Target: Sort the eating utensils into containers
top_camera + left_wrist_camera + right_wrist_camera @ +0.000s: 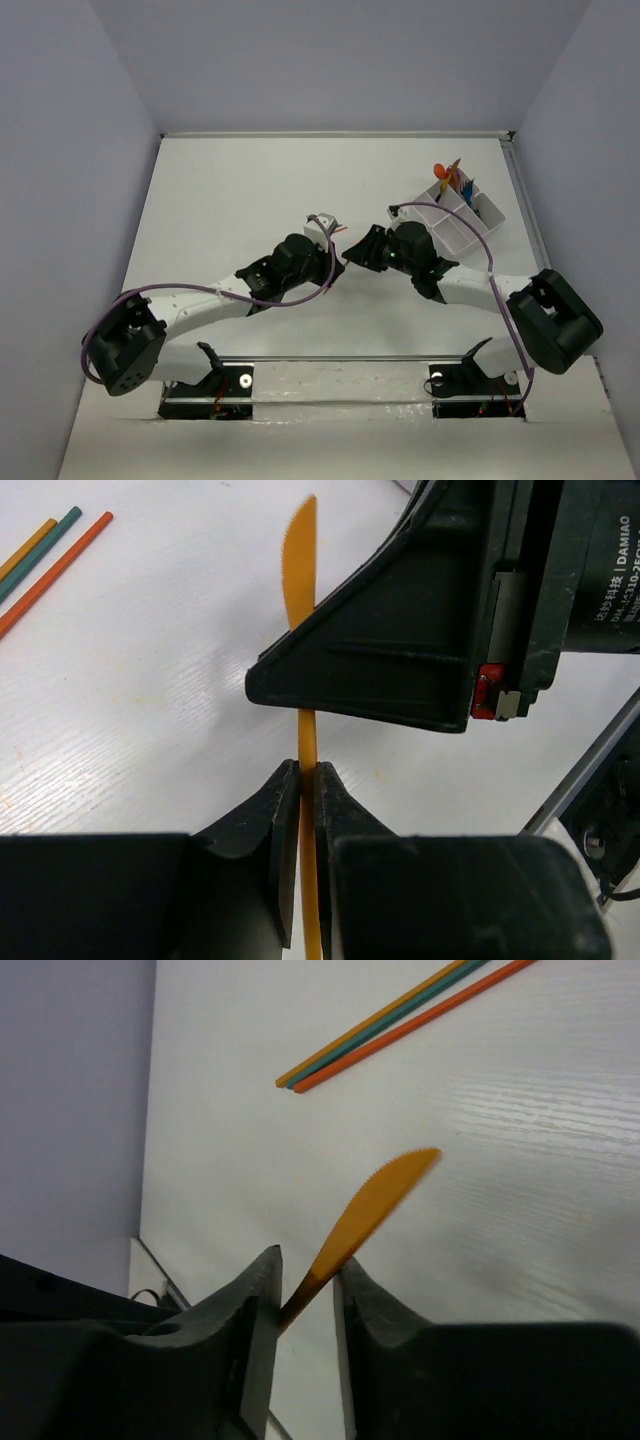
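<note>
Handover at mid-bench (220,190), just beyond the two arm bases. Left gripper (307,770) with fingers pressed together on the handle of an orange knife (298,550). Right gripper (308,1260) with fingers part-spread either side of the same knife, gaps showing, no firm pinch visible. Farther off on the bench, three thin sticks (45,550) in orange, teal and red-orange, lying loose side by side. At far right, divided container (450,228) already holding several upright utensils (452,178). Judged partly done: knife not yet in a compartment, sticks unsorted.
</note>
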You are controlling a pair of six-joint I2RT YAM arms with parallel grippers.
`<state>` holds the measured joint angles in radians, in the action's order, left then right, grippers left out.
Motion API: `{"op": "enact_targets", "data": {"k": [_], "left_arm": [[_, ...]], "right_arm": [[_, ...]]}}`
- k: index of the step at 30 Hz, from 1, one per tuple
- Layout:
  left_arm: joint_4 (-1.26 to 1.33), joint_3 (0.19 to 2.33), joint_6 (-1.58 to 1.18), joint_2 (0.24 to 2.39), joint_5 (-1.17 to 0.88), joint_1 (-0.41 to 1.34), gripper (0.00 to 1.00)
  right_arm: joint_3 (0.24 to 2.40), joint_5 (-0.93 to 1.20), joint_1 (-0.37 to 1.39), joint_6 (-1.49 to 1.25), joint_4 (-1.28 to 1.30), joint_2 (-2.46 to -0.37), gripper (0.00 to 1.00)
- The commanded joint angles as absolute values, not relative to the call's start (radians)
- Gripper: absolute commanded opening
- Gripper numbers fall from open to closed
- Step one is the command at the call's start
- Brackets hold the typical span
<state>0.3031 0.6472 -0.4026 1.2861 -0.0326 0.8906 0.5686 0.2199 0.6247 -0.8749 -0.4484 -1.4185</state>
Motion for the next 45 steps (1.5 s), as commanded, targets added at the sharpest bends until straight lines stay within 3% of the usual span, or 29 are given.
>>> {"op": "enact_targets", "data": {"k": [1, 2, 3, 7, 10, 13, 14, 16, 19, 24, 31, 45], "left_arm": [[0.364, 0.635, -0.402, 1.243, -0.060, 0.904, 0.00], [0.367, 0.637, -0.400, 1.244, -0.064, 0.904, 0.00], [0.365, 0.640, -0.399, 1.244, -0.063, 0.904, 0.00], [0.379, 0.637, -0.394, 1.235, -0.064, 0.904, 0.00], [0.377, 0.632, -0.391, 1.218, -0.048, 0.904, 0.25], [0.374, 0.615, -0.379, 1.169, -0.016, 0.904, 0.56], [0.374, 0.603, -0.376, 1.154, -0.009, 0.904, 0.62], [0.373, 0.591, -0.370, 1.129, 0.029, 0.904, 0.85], [0.353, 0.568, -0.347, 1.091, 0.081, 0.904, 0.99], [0.360, 0.517, -0.313, 1.008, 0.158, 0.904, 0.99], [0.403, 0.433, -0.278, 0.902, 0.277, 0.904, 0.99], [0.371, 0.433, -0.308, 0.960, 0.318, 0.904, 0.99]], "right_arm": [[0.601, 0.192, 0.640, -0.894, -0.526, -1.422, 0.24], [0.601, 0.189, 0.640, -0.894, -0.529, -1.419, 0.10], [0.603, 0.184, 0.640, -0.896, -0.528, -1.413, 0.03], [0.604, 0.134, 0.640, -0.881, -0.509, -1.376, 0.00], [0.626, 0.069, 0.640, -0.845, -0.457, -1.341, 0.00], [0.685, -0.035, 0.640, -0.781, -0.367, -1.304, 0.00], [0.705, -0.108, 0.640, -0.729, -0.338, -1.295, 0.00], [0.741, -0.199, 0.640, -0.662, -0.270, -1.254, 0.00], [0.807, -0.409, 0.631, -0.505, -0.224, -1.218, 0.00], [0.911, -0.681, 0.557, -0.186, -0.258, -1.239, 0.00], [0.963, -0.735, 0.378, 0.051, -0.410, -1.314, 0.00], [1.038, -0.779, 0.310, 0.317, -0.629, -1.578, 0.00]]}}
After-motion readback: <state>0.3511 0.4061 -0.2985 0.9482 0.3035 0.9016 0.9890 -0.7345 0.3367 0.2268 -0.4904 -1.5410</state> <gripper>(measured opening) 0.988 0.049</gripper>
